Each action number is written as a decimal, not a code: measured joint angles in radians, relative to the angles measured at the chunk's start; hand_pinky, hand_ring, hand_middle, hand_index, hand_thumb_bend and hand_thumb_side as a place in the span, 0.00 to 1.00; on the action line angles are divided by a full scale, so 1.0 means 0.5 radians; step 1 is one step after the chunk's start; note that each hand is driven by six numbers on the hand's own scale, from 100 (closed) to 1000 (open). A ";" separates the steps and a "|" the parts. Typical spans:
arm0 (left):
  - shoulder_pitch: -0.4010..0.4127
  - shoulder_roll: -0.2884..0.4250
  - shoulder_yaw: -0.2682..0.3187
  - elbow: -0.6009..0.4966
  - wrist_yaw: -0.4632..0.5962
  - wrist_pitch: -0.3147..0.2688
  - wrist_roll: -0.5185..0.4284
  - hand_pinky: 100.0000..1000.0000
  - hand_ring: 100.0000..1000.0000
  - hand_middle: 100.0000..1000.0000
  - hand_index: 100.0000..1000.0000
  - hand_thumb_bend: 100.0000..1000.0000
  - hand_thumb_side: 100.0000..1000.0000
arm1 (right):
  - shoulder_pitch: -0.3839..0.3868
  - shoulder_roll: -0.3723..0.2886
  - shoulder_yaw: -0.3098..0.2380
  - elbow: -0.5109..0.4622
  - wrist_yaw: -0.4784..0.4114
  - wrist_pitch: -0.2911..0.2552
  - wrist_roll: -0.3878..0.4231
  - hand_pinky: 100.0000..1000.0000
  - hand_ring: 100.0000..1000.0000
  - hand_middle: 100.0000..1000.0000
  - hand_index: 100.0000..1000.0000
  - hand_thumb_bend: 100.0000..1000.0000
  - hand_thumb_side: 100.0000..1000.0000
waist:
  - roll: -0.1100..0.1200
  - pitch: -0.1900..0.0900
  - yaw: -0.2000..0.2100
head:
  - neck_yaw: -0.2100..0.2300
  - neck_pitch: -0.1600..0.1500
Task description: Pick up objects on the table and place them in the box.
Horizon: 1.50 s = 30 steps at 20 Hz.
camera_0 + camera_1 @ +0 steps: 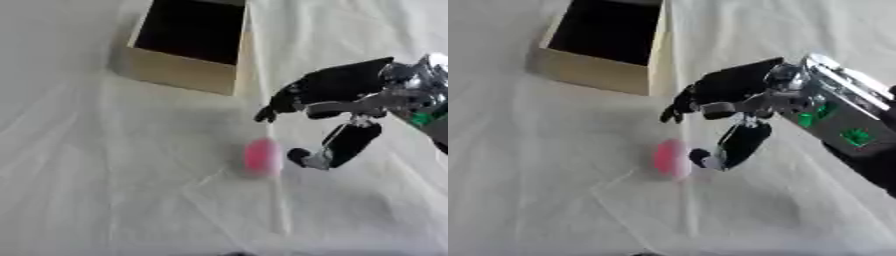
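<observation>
Now the right hand (337,95) reaches in from the right, fingers spread and holding nothing, thumb tip just beside the pink object (260,156) (blurred, shape unclear) on the white cloth (87,175). Farther left stands the open box (184,75).

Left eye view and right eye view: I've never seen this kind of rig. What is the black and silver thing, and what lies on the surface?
Both pictures come from one stereo camera in a humanoid robot's head, looking down at the same moment. The black and silver thing is its right hand, reaching in from the right with fingers spread, holding nothing. Its thumb tip sits close beside a small pink object lying on the white cloth; I can't tell whether they touch. Farther back stands an open cardboard box with a dark inside. The left hand is out of sight.
</observation>
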 measured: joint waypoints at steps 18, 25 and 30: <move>0.000 -0.018 -0.012 0.000 0.009 0.000 -0.015 0.62 0.72 0.62 0.81 0.55 0.80 | 0.027 0.122 0.114 0.055 0.267 -0.021 -0.009 0.82 0.78 0.62 0.85 0.11 0.37 | 0.002 0.001 0.011 | -0.001 0.000; -0.002 -0.019 -0.012 0.000 0.018 0.000 -0.017 0.62 0.72 0.61 0.81 0.55 0.80 | 0.030 0.177 0.123 0.150 0.291 -0.015 -0.130 0.80 0.74 0.59 0.81 0.14 0.29 | 0.003 0.003 0.015 | -0.001 0.000; -0.005 -0.022 -0.012 0.000 0.019 0.000 -0.018 0.62 0.72 0.61 0.81 0.55 0.80 | 0.047 0.224 0.139 0.278 0.385 -0.033 -0.288 0.74 0.65 0.52 0.76 0.12 0.22 | 0.003 0.005 0.025 | -0.001 0.000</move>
